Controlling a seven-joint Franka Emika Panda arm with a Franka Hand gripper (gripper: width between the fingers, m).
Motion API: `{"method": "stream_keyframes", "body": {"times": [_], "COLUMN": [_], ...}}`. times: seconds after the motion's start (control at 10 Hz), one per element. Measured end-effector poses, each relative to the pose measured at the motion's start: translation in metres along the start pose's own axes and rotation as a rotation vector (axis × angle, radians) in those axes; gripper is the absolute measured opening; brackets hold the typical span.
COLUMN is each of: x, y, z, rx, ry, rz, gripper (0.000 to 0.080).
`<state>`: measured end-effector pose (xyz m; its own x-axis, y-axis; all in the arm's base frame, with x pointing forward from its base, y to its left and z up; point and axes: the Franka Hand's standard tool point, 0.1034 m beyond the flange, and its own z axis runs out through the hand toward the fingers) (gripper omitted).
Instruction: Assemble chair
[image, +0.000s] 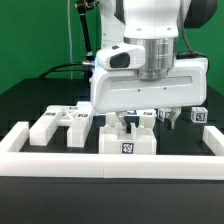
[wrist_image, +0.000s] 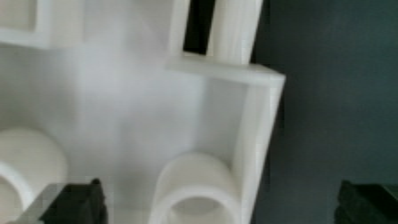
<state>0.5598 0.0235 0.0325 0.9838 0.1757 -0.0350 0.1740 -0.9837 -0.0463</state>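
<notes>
A chunky white chair piece (image: 128, 140) with a square tag on its front face stands just behind the front rail. My gripper (image: 147, 120) hangs directly above it, fingers pointing down, open and holding nothing. In the wrist view the same white piece (wrist_image: 160, 110) fills most of the picture, very close, with rounded hollows near its end. The gripper (wrist_image: 222, 205) shows only its dark fingertips (wrist_image: 71, 205) at the picture's edge, one over the piece. The other is off its side above the dark table, with a clear gap. More white chair pieces (image: 62, 122) with tags lie on the exterior view's left.
A long white border rail (image: 110, 163) runs along the front and turns back at both sides. A small tagged white block (image: 198, 115) sits on the exterior view's right. The table (wrist_image: 338, 100) is dark. Cables hang behind the arm.
</notes>
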Motion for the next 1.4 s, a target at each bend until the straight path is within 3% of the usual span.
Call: {"method": "stream_keyframes", "body": {"times": [0.3, 0.6, 0.7, 0.8, 0.9, 1.0, 1.1, 1.2, 1.4], "x": [-0.007, -0.009, -0.009, -0.009, -0.009, -0.009, -0.009, -0.009, -0.009], "y": [0.000, -0.004, -0.004, -0.004, -0.004, -0.004, -0.004, -0.004, -0.004], "z": [0.019, 0.022, 0.023, 0.023, 0.023, 0.023, 0.023, 0.023, 0.023], "rx": [0.002, 0.002, 0.002, 0.002, 0.002, 0.002, 0.002, 0.002, 0.002], "ry": [-0.016, -0.022, -0.024, -0.023, -0.023, -0.023, -0.023, -0.022, -0.022], "rz": [0.007, 0.003, 0.000, -0.001, -0.001, -0.001, -0.001, -0.001, -0.001], "gripper": [0.0649, 0.0638, 0.0468, 0.0468, 0.0266, 0.0132, 0.0132, 0.0033, 0.0033]}}
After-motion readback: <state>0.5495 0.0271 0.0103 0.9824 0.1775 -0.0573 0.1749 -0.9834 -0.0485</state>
